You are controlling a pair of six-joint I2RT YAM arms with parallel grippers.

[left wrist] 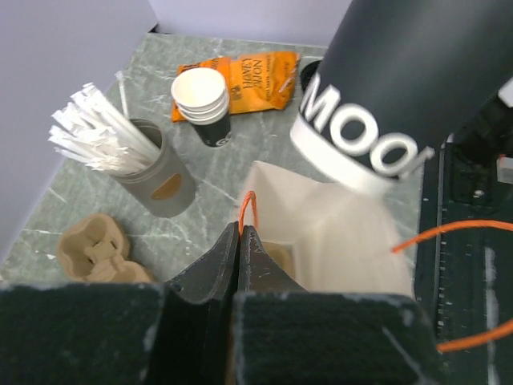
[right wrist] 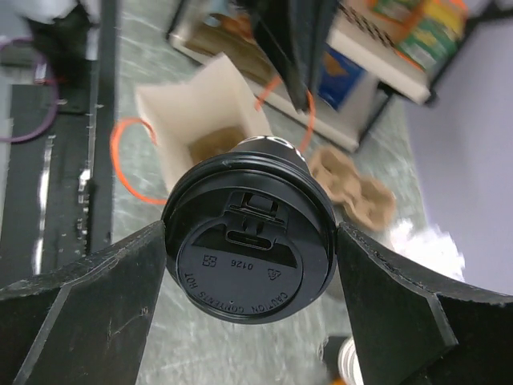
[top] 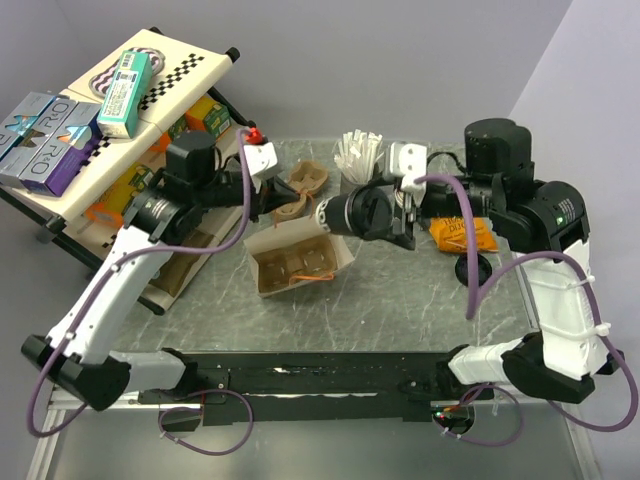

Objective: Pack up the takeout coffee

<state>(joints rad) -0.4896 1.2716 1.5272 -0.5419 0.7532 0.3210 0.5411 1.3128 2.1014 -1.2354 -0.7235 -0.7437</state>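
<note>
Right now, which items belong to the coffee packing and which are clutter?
In the job: takeout coffee, held by right gripper; white paper bag, its orange handle pinched by left gripper.
Lying about: straw holder, stack of white cups, orange snack packet, cardboard carriers, loose black lid.

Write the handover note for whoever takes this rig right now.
Left tool: shut on the orange handle of the white paper bag, whose top is open.
Right tool: shut on the coffee cup, lid on, close over the bag's open top, not inside yet.
Done: cup in hand, bag open.
Left: lower the cup into the bag, let go, release the handle.
</note>
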